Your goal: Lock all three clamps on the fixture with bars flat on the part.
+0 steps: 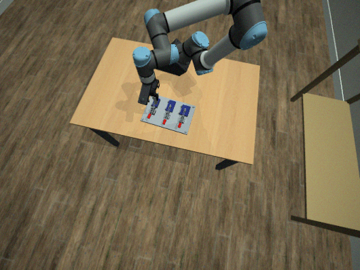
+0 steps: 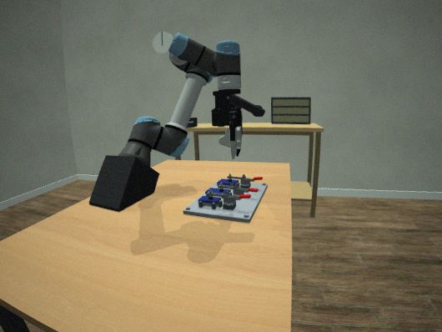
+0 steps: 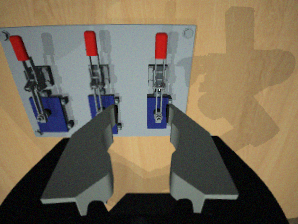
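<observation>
A grey fixture plate [image 1: 170, 113] lies on the wooden table; it also shows in the exterior view [image 2: 227, 200] and the wrist view [image 3: 100, 75]. It carries three toggle clamps with red handles: left [image 3: 19, 47], middle [image 3: 90, 43] and right [image 3: 161, 45]. Each bar reaches over a blue part [image 3: 159, 111]. The handles lie low and about level with the plate [image 2: 252, 187]. I cannot tell if they are locked. My gripper [image 3: 142, 105] [image 2: 235, 152] hangs well above the plate's blue-part edge, near the end clamp [image 1: 153, 98]. Its fingers are narrowed to a small gap and hold nothing.
The arm's black base [image 2: 123, 181] stands on the table behind the plate. A side table with a small drawer box [image 2: 290, 110] stands by the back wall. A tan bench [image 1: 329, 159] stands off to the right of the table.
</observation>
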